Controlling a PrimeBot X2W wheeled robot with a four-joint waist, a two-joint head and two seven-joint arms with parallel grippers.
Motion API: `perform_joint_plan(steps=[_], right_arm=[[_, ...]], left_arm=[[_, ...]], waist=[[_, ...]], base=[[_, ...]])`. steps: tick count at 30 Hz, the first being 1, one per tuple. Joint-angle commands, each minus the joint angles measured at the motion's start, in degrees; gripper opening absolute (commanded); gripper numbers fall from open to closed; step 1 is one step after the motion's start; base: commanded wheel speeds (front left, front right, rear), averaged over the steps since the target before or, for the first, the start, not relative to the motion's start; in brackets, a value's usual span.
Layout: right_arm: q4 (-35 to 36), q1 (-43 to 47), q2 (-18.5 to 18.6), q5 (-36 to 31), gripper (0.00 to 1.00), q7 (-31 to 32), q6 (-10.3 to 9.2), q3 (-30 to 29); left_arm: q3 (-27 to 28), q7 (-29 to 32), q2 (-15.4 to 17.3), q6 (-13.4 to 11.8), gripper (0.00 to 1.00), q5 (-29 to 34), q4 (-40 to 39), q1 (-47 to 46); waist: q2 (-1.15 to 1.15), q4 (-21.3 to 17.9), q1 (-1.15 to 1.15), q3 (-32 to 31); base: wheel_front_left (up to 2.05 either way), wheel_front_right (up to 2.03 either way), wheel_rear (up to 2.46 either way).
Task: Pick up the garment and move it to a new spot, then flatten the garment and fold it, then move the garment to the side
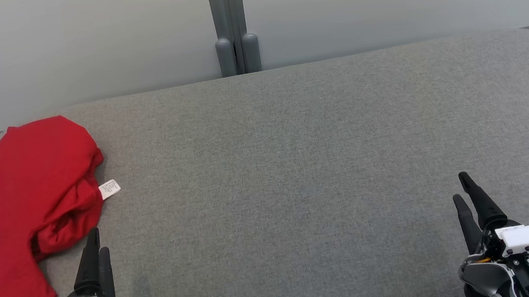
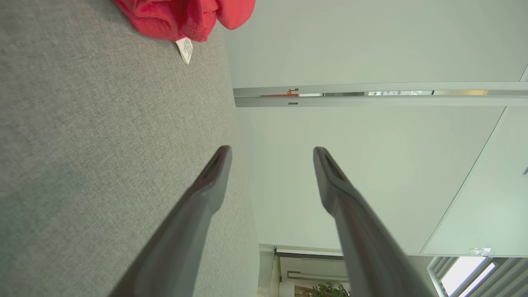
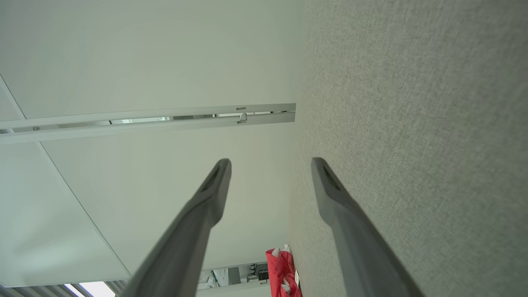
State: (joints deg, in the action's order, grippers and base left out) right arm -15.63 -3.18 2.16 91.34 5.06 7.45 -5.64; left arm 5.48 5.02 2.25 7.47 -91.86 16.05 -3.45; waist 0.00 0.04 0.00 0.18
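- A crumpled red garment point(image 1: 18, 194) lies at the left end of a grey padded surface point(image 1: 295, 165), its white label point(image 1: 109, 189) sticking out to the right.
- The left gripper point(image 1: 97, 241) hovers near the garment's near edge, fingers apart, holding nothing.
- The right gripper point(image 1: 459, 186) is well apart from the garment at the right end, fingers spread and empty.

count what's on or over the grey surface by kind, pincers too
red garment: 1
pincers: 2 (left pincer, right pincer)
total: 3
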Motion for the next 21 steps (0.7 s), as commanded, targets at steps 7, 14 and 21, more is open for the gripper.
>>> perform_joint_plan(steps=[7, 14, 21], right_arm=[[3.43, 0.08, 0.3, -3.91, 1.0, -2.41, 0.02, 0.73], [5.5, 0.56, 0.36, -9.33, 1.0, -4.2, 0.02, 1.17], [7.58, 0.95, 0.42, -15.24, 1.0, -5.81, 0.02, 1.78]], left_arm=[[-1.12, -2.35, 0.27, -0.83, 1.0, 5.17, -3.41, -0.87], [-2.11, -4.13, 0.32, -1.78, 1.0, 11.24, -5.43, -1.0], [-2.97, -5.75, 0.39, -2.5, 1.0, 18.34, -6.94, -1.08]], waist=[[0.0, 0.08, 0.0, -0.01], [0.0, 0.13, 0.0, -0.01], [0.0, 0.15, 0.0, -0.04]], base=[[0.0, 0.0, 0.0], [0.0, 0.0, 0.0], [0.0, 0.0, 0.0]])
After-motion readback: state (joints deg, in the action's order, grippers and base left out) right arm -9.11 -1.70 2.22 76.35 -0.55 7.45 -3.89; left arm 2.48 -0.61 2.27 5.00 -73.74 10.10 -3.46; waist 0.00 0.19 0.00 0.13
